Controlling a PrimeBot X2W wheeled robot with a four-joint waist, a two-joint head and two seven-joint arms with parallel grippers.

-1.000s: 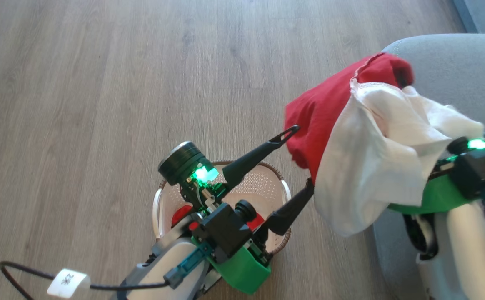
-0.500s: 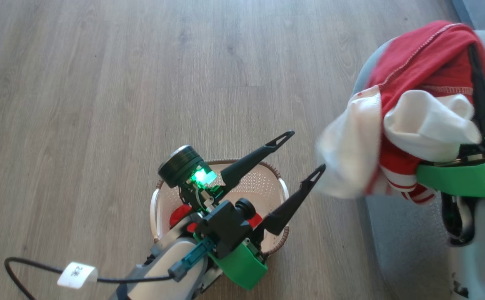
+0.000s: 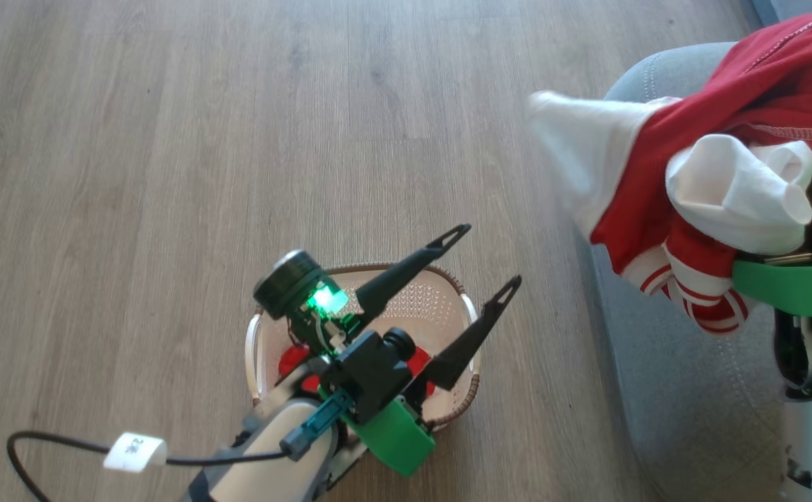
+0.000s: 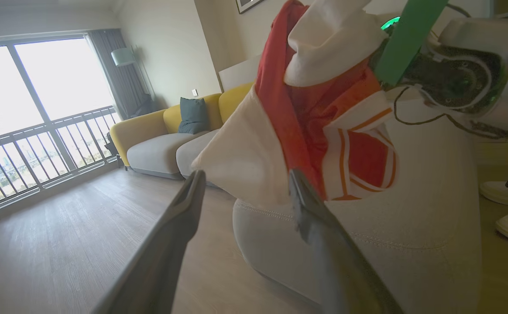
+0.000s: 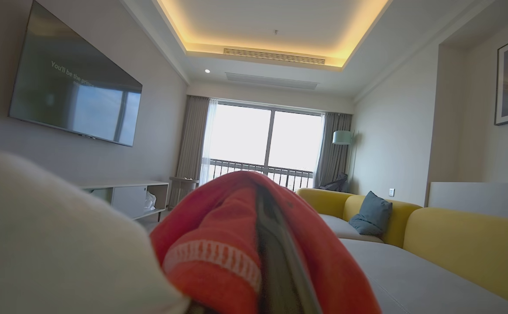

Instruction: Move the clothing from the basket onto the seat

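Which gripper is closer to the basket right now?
Left. The left gripper hovers open over the basket, while the right gripper is off to the side, clamped on the clothing above the seat edge.

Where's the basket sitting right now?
In the head view the basket sits on the wood floor at lower centre, beneath the open left gripper, left of the grey seat, with red clothing inside.
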